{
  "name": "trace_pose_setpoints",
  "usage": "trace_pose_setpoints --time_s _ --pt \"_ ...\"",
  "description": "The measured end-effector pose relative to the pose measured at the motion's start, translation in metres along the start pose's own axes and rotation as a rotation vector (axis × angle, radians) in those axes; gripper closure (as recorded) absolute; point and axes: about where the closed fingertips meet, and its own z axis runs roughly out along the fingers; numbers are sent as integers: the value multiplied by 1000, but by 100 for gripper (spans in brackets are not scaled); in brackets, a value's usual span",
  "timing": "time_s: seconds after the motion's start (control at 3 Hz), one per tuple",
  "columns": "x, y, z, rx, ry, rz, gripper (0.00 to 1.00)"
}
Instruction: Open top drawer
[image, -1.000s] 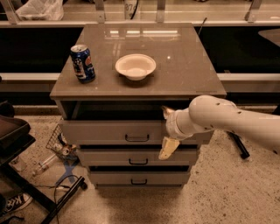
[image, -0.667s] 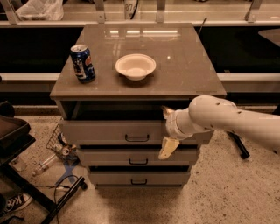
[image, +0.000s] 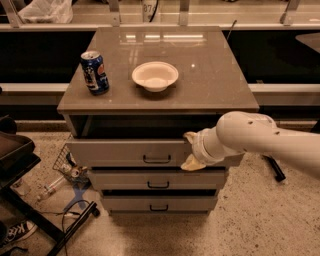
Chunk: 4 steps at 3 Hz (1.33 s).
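The top drawer of the grey-beige cabinet is pulled out a little, and a dark gap shows above its flat front. Its small dark handle is at the centre of the front. My gripper, on a white arm coming in from the right, is at the right part of the drawer front, at its top edge and just right of the handle. The inside of the drawer is in shadow.
Two narrower drawers sit below, also slightly out. A blue soda can and a white bowl stand on the cabinet top. Wires and clutter lie on the floor at the left, beside a dark stand.
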Motion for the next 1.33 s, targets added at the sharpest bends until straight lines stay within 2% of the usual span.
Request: trace_pose_setpoints --time_s 0.33,0.67,1.0,1.33 --pt "4 12 -11 -12 41 20 72" --pt "4 16 -16 -16 52 27 100" --pt "3 30 -30 -36 90 42 100" --pt "2 30 -29 -43 89 37 100"
